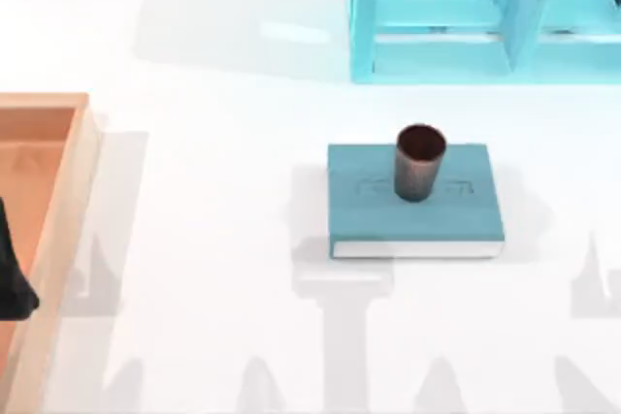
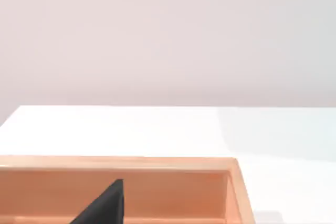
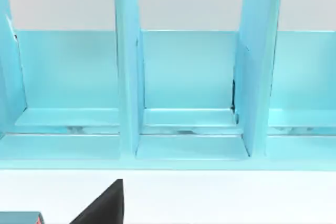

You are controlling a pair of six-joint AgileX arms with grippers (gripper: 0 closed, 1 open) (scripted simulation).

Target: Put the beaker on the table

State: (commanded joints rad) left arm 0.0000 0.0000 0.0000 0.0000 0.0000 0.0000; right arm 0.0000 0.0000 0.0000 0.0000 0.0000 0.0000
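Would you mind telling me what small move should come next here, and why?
Probably bring the right arm over the beaker with fingers open. It stands upright on the teal book, not on the table, and nothing grips it; the left arm sits parked over the orange tray.

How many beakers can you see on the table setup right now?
1. The beaker stands upright on the teal book, near the book's middle, right of the table's centre. None shows in the orange tray.
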